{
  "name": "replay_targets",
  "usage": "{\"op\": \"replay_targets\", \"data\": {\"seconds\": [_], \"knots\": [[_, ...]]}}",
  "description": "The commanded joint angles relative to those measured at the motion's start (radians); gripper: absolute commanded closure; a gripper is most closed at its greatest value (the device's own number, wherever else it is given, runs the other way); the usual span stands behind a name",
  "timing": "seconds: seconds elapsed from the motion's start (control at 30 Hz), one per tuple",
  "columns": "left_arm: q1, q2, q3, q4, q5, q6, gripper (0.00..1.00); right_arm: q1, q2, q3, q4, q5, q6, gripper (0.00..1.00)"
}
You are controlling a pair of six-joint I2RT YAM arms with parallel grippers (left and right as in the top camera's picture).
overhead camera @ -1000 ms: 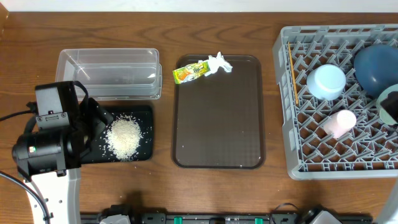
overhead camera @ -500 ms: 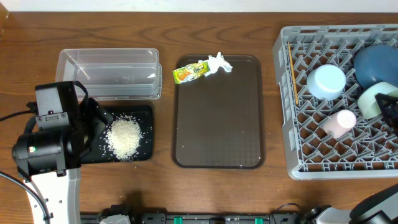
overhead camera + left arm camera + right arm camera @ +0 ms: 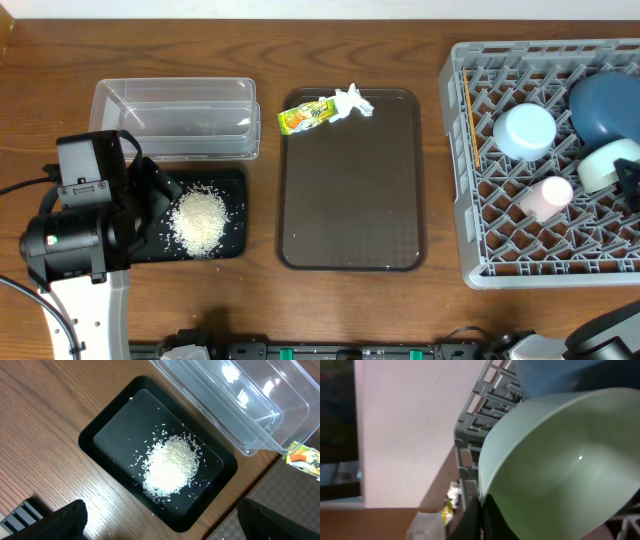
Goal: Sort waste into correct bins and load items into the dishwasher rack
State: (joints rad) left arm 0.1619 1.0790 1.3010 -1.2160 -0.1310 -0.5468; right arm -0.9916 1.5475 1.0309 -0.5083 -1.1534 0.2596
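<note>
Wooden table, sorting mostly done: dishes racked, two scraps of waste left.

Over at the right edge, the dishwasher rack (image 3: 480,250) already carries the dark blue plate (image 3: 605,105), light blue bowl (image 3: 524,131), pink cup (image 3: 545,198) and chopstick (image 3: 470,115). The mint green bowl (image 3: 612,165) sits in it too, its rim seemingly pinched by the right hand (image 3: 482,510), so I'd say that one is not yet let go. Toward the left edge, the rice (image 3: 200,220) lies heaped in the black tray (image 3: 237,180), with the left hand (image 3: 160,520) spread wide above it, holding nothing. The clear tub (image 3: 175,120) beside it toward the far edge looks empty. The wrapper (image 3: 305,116) and tissue (image 3: 352,101) lie on the brown serving tray (image 3: 350,200) mid-table, not yet binned.
</note>
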Motion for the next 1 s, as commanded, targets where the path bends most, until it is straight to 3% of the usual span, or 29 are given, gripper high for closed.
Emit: {"op": "replay_targets", "data": {"seconds": [0.0, 0.33, 0.5, 0.77, 0.9, 0.93, 0.97], "knots": [[0.003, -0.001, 0.012, -0.003, -0.009, -0.005, 0.03, -0.044, 0.006, -0.005, -0.059, -0.026, 0.019, 0.99], [0.003, -0.001, 0.012, -0.003, -0.009, -0.005, 0.03, -0.085, -0.023, -0.005, -0.188, 0.205, -0.021, 0.98], [0.003, -0.001, 0.012, -0.003, -0.009, -0.005, 0.03, -0.089, -0.027, -0.005, -0.232, 0.245, -0.021, 0.82], [0.003, -0.001, 0.012, -0.003, -0.009, -0.005, 0.03, -0.090, -0.113, -0.005, -0.295, 0.372, -0.005, 0.73], [0.003, -0.001, 0.012, -0.003, -0.009, -0.005, 0.03, -0.090, -0.199, -0.005, -0.309, 0.371, 0.042, 0.50], [0.003, -0.001, 0.012, -0.003, -0.009, -0.005, 0.03, -0.090, -0.222, -0.005, -0.313, 0.371, 0.043, 0.18], [0.003, 0.000, 0.012, -0.003, -0.009, -0.005, 0.03, -0.090, -0.249, -0.005, -0.317, 0.371, 0.045, 0.01]]}}
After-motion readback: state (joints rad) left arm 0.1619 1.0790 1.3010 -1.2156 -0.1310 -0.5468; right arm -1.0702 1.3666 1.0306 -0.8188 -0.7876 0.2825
